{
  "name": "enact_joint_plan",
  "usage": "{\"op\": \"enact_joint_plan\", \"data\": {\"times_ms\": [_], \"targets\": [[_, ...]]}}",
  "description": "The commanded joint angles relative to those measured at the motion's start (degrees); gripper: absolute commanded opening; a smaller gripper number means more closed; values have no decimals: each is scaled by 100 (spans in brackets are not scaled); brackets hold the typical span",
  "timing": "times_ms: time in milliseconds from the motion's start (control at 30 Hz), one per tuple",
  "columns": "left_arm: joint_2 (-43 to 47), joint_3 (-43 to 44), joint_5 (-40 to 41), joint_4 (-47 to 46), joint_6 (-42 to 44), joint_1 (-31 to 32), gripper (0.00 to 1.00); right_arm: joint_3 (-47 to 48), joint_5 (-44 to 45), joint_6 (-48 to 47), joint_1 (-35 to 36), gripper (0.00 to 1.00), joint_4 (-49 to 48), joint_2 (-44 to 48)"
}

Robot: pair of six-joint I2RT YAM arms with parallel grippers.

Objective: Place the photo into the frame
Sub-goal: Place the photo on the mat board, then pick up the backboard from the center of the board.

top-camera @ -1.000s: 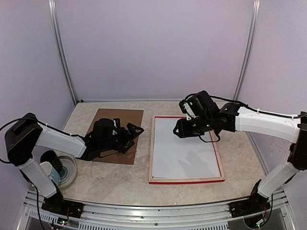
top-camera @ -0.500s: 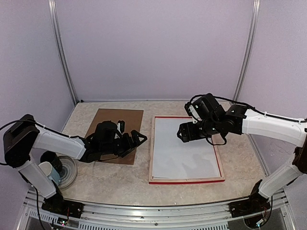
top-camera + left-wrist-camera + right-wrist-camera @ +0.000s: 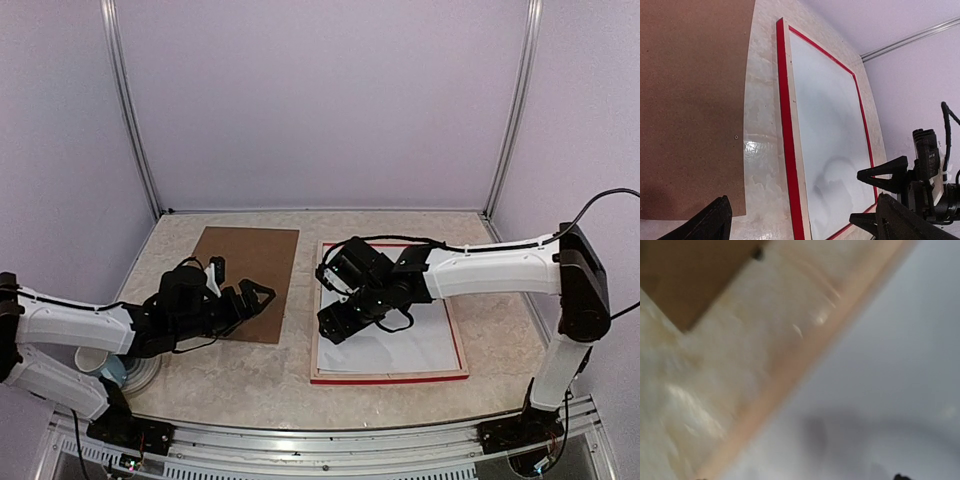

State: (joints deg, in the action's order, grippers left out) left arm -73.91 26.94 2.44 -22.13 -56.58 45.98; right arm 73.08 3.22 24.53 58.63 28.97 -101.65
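Pulled back toward the near left corner of the surface (image 3: 250,395), the left arm (image 3: 80,322) now lies lower and flatter than a second ago. The left hand (image 3: 248,298) hangs over the near right corner of the brown backing board (image 3: 240,255). Its fingers (image 3: 715,222) are spread wide with nothing between them.

The frame (image 3: 390,379) has not shifted. It lies flat to the right of the surface's centre, its long axis running from the near edge toward the far edge, pale wood up and red showing at the rim. The photo (image 3: 425,340) rests inside it, plain white back up, and appears seated within the rails on every side.

The right arm (image 3: 490,270) has swung across from the frame's right side to its left. The right hand (image 3: 335,325) now sits low over the nearer half of the left rail (image 3: 788,150). In the left wrist view its two fingers (image 3: 882,171) stand apart and hold nothing. Its own camera is blurred, showing pale wood and white paper close below.

The right hand is the nearer of the two, with the photo directly beneath it and stretching off to its right. The left hand is apart from the frame, with a strip of bare surface between them. The placing itself looks done. What remains is probably a press along the left edge, or fetching the board that lies under the left hand.
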Motion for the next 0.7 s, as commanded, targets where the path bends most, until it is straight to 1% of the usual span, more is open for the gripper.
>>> {"op": "enact_joint_plan", "data": {"times_ms": [0,167,267,433,667], "targets": [[669,-279,514,382,0,-90,99,899,706,-130,376,80,374,-593],[1186,-484,630,621,-4,-195,99,1493,1232,-117,664,81,842,-1179],[1293,-531,638,642,8,-241,99,1660,1483,-87,776,81,1089,-1412],[1224,-510,575,529,15,-256,99,1751,1829,-1,899,82,1371,-1578],[1005,-472,497,421,-8,-264,99,1609,1866,49,940,82,1469,-1661]]}}
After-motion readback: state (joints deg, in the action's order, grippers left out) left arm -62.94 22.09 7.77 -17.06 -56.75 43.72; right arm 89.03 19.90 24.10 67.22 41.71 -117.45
